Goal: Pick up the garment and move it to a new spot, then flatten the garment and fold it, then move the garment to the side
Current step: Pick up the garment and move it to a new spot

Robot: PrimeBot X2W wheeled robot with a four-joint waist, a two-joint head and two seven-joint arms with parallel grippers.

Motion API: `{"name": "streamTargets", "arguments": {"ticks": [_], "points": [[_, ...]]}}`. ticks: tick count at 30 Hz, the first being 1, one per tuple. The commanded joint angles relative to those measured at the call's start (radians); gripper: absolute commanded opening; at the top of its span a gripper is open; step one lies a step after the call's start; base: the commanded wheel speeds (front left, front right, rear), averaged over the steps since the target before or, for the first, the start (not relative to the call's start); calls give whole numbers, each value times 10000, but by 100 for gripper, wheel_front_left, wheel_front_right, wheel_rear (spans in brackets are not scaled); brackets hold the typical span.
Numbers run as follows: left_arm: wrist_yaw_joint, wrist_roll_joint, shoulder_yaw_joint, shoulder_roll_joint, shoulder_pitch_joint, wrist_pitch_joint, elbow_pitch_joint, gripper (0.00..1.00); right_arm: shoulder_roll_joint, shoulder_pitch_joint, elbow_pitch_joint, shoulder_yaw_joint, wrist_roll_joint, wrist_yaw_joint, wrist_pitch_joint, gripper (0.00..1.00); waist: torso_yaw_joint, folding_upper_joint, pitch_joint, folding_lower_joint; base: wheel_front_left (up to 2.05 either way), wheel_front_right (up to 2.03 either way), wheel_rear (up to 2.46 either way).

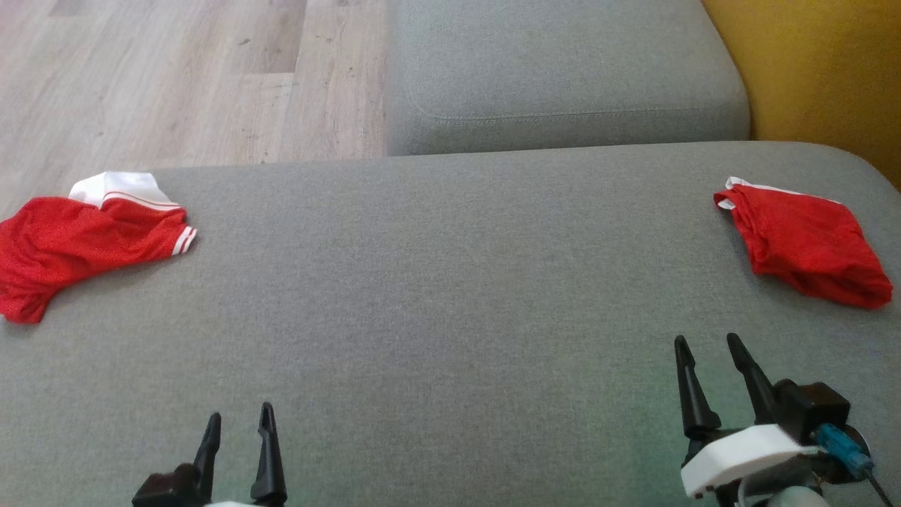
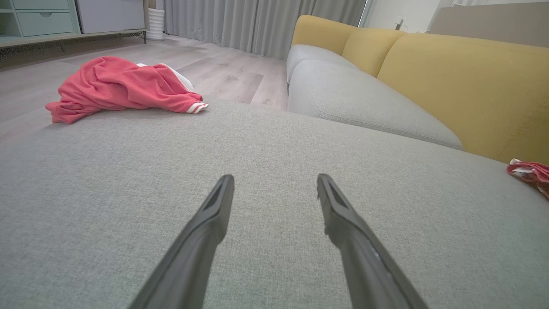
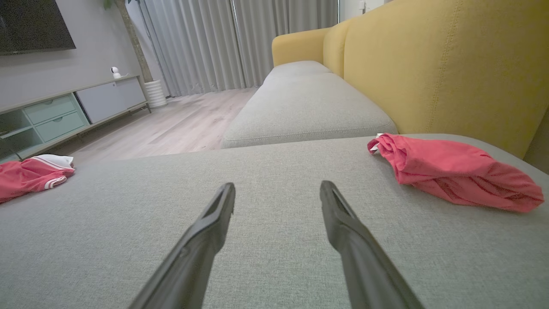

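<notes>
In the head view, your left end effector [image 1: 241, 412] sits at the bottom left and your right end effector [image 1: 706, 339] at the lower right. Both are released, fingers apart, with nothing between them, and both hang over bare sofa [image 1: 450, 282]. Two red garments lie well apart. The left garment [image 1: 77, 239] is at the far left edge of the frame, rumpled, with a white-striped cuff and a white panel turned out. The right garment [image 1: 809, 246] is at the far right, a compact bundle near the yellow backrest [image 1: 809, 63]. I'd judge the right one as already folded and put aside, and the left one as waiting its turn. That would explain the wide bare middle: it is your room for flattening and folding.

In the left wrist view, the fingers rise from the bottom, spread and empty, just above the cushion. The left garment is heaped at upper left, at the seat's far edge with the floor beyond. It bunches in thick folds, so a low pinch on a raised ridge looks easier than a flat edge. A sliver of the right garment shows at the right edge.

In the right wrist view, the fingers are likewise parted and free. The right garment lies at the right middle of the frame, close under the backrest. The left garment peeks in at the left edge.
</notes>
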Motion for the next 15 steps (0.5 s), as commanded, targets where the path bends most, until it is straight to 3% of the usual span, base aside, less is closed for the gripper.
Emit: {"name": "streamTargets", "arguments": {"ticks": [1, 9, 15], "points": [[19, 130, 275, 87, -485, -31, -327, 100, -44, -155, -384, 273, -98, 65, 1, 100, 15, 0, 6, 0, 0, 0, 0], [29, 153, 175, 72, -612, 0, -337, 100, -44, -41, -508, 279, -105, 65, 108, 100, 364, 0, 46, 0, 0, 0, 0], [54, 263, 111, 120, -929, 66, -482, 100, -44, -8, -573, 148, -41, 65, 42, 100, 1586, 0, 126, 0, 0, 0, 0]]}}
